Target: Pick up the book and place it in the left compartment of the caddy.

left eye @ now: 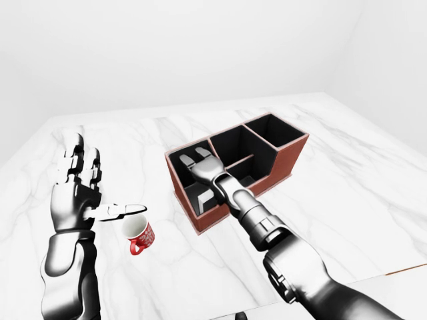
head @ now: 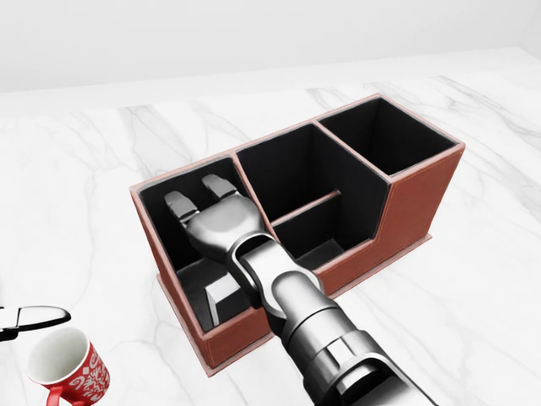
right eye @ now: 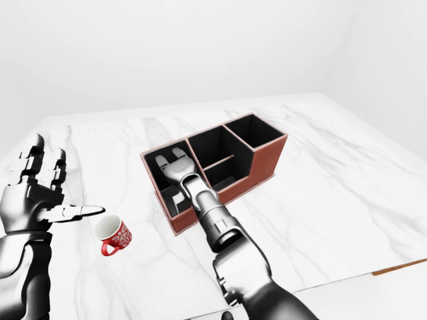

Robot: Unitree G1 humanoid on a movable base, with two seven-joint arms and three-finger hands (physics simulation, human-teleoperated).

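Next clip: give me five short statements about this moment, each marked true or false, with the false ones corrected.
1. The right hand is over the left compartment of the caddy. True.
2. The right hand's fingers are clenched round a mug. False: they are spread open, holding nothing.
3. A grey book stands inside the left compartment. True.
4. The red mug sits in the caddy's right compartment. False: it stands on the marble table, left of the caddy.
5. The left hand is open, away from the caddy. True.
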